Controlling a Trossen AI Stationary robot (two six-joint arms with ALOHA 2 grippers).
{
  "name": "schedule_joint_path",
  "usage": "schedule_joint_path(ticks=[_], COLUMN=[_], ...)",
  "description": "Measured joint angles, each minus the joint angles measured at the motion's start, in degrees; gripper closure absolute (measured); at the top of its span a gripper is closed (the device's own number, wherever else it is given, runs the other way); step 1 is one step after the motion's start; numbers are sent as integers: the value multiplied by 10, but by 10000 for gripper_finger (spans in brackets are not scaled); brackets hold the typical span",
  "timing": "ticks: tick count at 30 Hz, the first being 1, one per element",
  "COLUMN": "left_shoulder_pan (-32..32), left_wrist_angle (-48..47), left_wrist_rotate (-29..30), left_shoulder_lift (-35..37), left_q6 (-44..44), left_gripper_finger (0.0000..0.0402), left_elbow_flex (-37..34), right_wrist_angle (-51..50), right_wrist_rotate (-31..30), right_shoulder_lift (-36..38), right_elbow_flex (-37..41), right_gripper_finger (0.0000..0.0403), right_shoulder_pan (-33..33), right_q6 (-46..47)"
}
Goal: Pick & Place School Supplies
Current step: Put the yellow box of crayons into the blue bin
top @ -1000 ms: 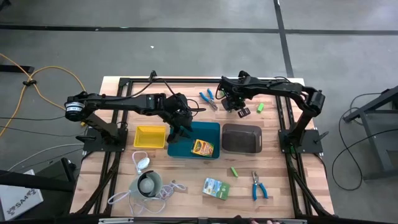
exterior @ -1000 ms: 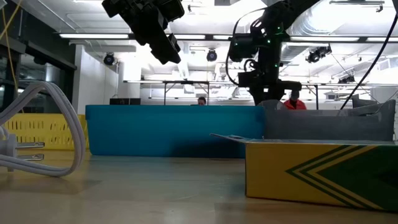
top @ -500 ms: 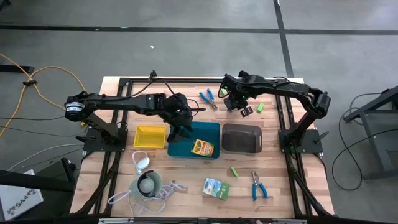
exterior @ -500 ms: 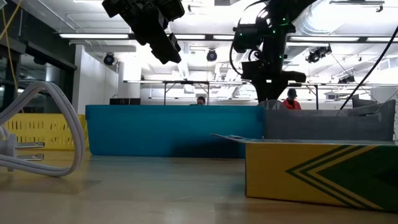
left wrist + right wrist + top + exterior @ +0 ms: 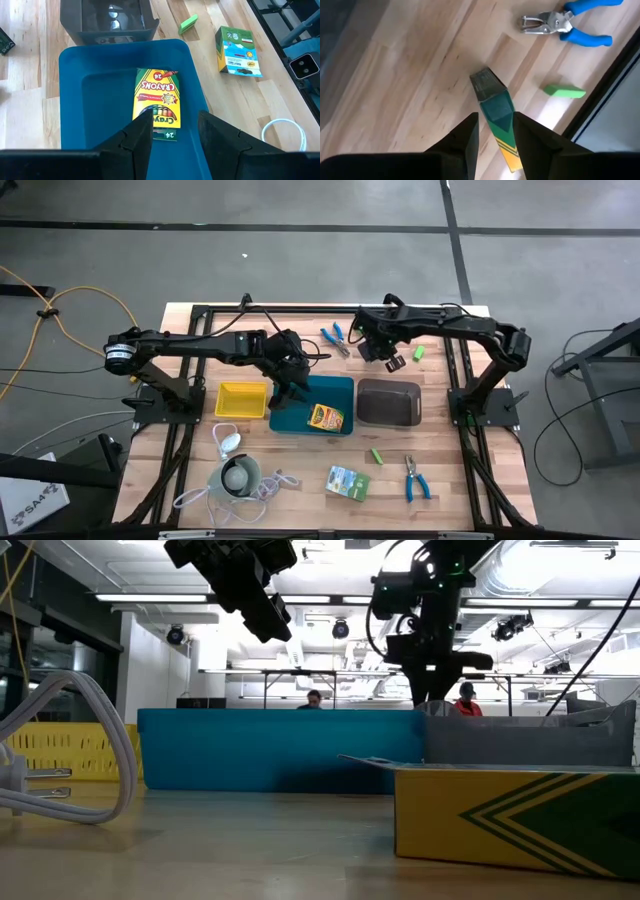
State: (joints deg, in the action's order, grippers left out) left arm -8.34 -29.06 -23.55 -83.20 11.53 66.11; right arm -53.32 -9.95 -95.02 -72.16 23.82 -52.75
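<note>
My right gripper hangs over the far part of the table, shut on a green-and-yellow crayon-type box. A lime-green block and a blue-handled tool lie on the wood nearby. My left gripper is open above the teal tray. A crayon box lies flat on that tray's floor. Near the front edge lie a green-and-white pack, a lime-green block and a second blue-handled tool. My right gripper pinches the crayon-type box between its two fingers, on the long sides near the yellow end. The box runs along the fingers, and its grey end sticks out past the fingertips. In the low view the gripper stands high above the table.
A yellow tray sits left of the teal tray and a dark grey tray right of it. A white round gadget with cord lies at the near left. Bare wood shows between the trays and the near edge.
My right gripper, with the box, has risen a little above the far part of the table and shifted slightly. My left gripper has kept still above the teal tray.
</note>
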Motion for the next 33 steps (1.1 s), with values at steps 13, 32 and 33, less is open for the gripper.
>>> schedule_joint_path(ticks=[13, 32, 33], left_shoulder_pan=[0, 0, 0], left_wrist_angle=[0, 0, 0], left_wrist_rotate=[0, 0, 0], left_shoulder_lift=[0, 0, 0], left_q6=[0, 3, 4], left_gripper_finger=[252, 252, 252], left_elbow_flex=[0, 0, 0], right_wrist_angle=[-23, 9, 12], right_wrist_rotate=[-15, 57, 60], right_shoulder_lift=[0, -1, -1], right_elbow_flex=[0, 0, 0], right_gripper_finger=[280, 140, 140], right_shoulder_pan=[12, 51, 54], right_q6=[-25, -45, -45])
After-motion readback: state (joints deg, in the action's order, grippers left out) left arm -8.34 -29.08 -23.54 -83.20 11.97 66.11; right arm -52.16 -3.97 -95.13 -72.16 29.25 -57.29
